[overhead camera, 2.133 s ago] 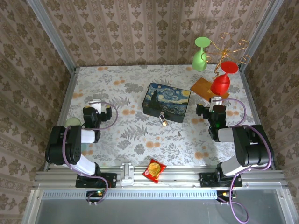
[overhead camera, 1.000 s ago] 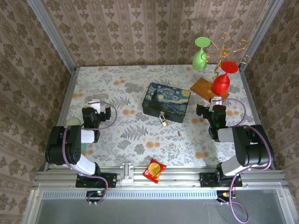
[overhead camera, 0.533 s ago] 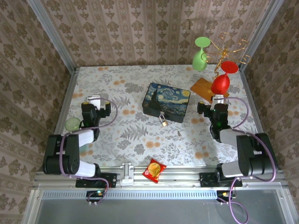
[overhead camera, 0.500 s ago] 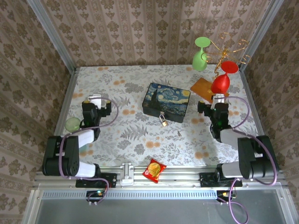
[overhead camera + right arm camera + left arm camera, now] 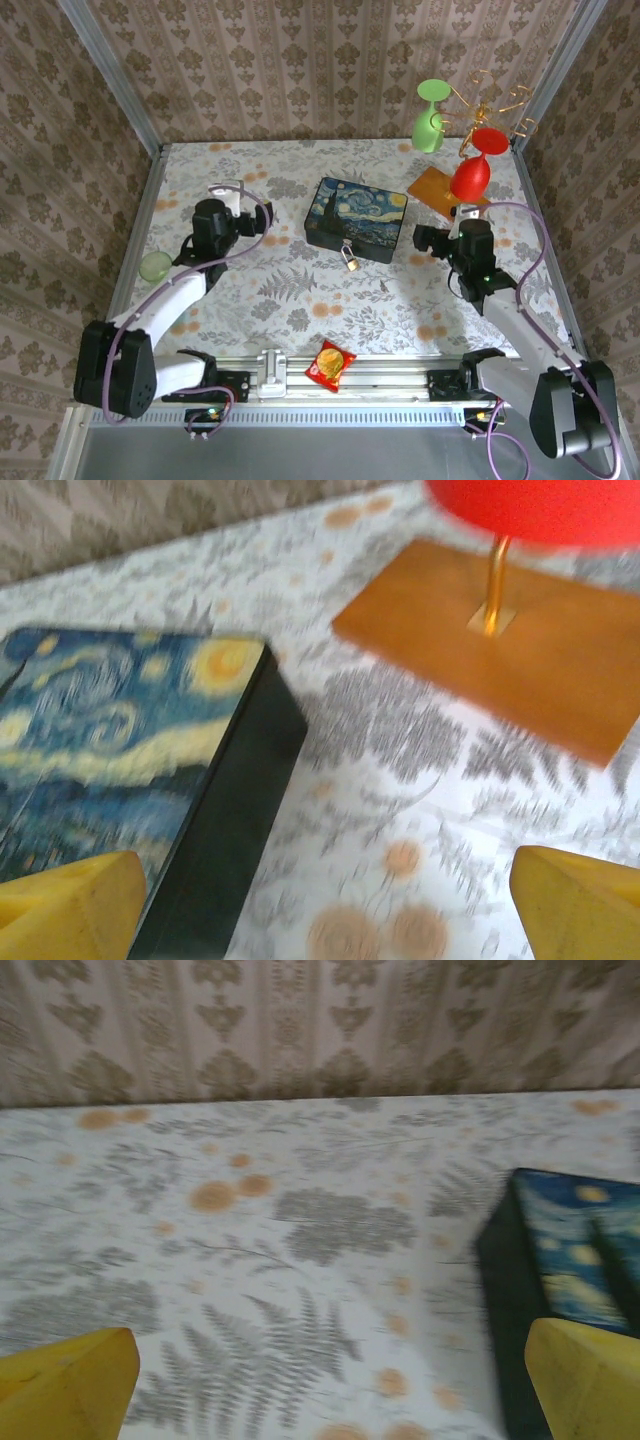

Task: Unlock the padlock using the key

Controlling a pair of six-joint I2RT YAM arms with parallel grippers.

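- A metal rail [image 5: 400, 372] runs along the near edge of the table, and a red and yellow snack packet [image 5: 329, 364] lies on it near the middle.
- The table [image 5: 300, 300] is covered with a pale cloth printed with grey ferns and orange dots.
- A tiny dark key [image 5: 385, 288] lies flat on the cloth, apart from everything, nearer and to the right of the padlock.
- A round pale green thing [image 5: 154, 266] sits at the left edge, beside the left arm.
- The padlock [image 5: 351, 259], brass with a silver loop, hangs at the near face of the painted box [image 5: 357, 218], touching it.
- The box is shut, so what is inside is hidden. Its lid shows blue swirls and yellow stars.
- The left gripper [image 5: 320, 1390] hovers left of the box with its yellow fingertips [image 5: 65, 1385] wide apart and nothing between them.
- The right gripper [image 5: 320, 910] hovers right of the box, fingertips [image 5: 580, 900] likewise spread and empty.
- Behind the right gripper lies a wooden board [image 5: 440, 187] with a thin gold stem rising from it.
- A red glass [image 5: 472, 175] and a green glass [image 5: 429, 120] hang on the gold wire stand [image 5: 490, 100] in the far right corner.
- Brown patterned wallpaper [image 5: 300, 70] closes in the far side and both flanks, with metal posts at the corners.
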